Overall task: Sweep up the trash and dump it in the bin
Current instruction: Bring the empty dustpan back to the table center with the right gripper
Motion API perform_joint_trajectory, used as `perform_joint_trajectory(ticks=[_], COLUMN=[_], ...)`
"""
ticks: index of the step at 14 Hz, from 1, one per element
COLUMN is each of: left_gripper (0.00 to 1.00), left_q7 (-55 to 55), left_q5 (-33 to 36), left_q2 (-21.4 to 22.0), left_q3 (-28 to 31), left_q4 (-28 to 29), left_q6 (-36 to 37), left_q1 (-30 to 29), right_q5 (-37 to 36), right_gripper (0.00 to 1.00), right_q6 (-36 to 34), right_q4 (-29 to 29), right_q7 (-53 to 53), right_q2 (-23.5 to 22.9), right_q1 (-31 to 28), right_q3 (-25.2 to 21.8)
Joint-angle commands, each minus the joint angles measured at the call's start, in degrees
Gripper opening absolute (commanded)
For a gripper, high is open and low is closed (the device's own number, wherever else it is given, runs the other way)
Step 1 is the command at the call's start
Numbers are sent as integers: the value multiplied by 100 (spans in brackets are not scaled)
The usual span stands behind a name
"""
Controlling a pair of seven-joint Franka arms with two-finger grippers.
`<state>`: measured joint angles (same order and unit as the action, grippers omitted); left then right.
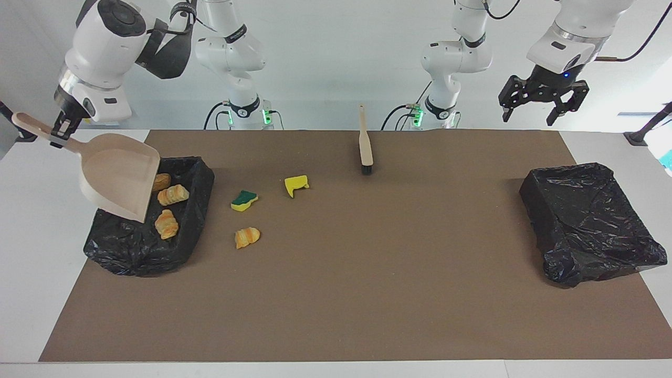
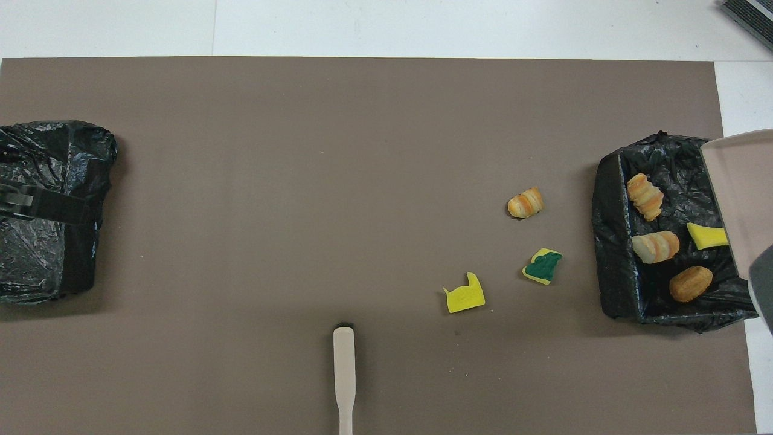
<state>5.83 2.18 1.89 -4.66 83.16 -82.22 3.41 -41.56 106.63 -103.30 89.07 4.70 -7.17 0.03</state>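
Observation:
My right gripper is shut on the handle of the beige dustpan, which tilts mouth-down over the black-lined bin at the right arm's end. In that bin lie two orange-tan bread chunks, a brown lump and a yellow sponge piece. On the mat beside the bin lie a green-and-yellow sponge, a yellow sponge piece and a bread chunk. My left gripper is open and empty, up in the air over the other bin.
The beige black-bristled brush rests on the mat near the robots' edge, midway between the arms, handle toward the robots. The second black-lined bin sits at the left arm's end. White table shows around the brown mat.

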Motion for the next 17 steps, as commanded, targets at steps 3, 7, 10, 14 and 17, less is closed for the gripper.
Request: perform_joint_trajectory(ticks=[3,7,10,14,17], left_gripper=[100,100,100,100,100], left_q7=[77,77,77,77,77], left_q5=[90,90,90,90,90], left_q2=[13,13,13,13,13], left_q3=[-62,-62,-62,-62,-62], left_q4=[-2,-2,-2,-2,-2], left_q6=[22,22,22,22,22], left_q1=[-68,-68,-77,-68,-77], right_q5=[1648,2545,3064,3810,4418], right_gripper=[0,0,0,0,0], right_q6=[-562,-1319,-1451,-1417,-1145], right_q4=[-50,-103,-138,-103,-15], right_q7=[-1676,-3734,-5219,-6951,-8411], right_q2=[101,224,242,41,-249], right_q1=[-170,-47,285,796,1243], right_q3=[15,181,357,375,375])
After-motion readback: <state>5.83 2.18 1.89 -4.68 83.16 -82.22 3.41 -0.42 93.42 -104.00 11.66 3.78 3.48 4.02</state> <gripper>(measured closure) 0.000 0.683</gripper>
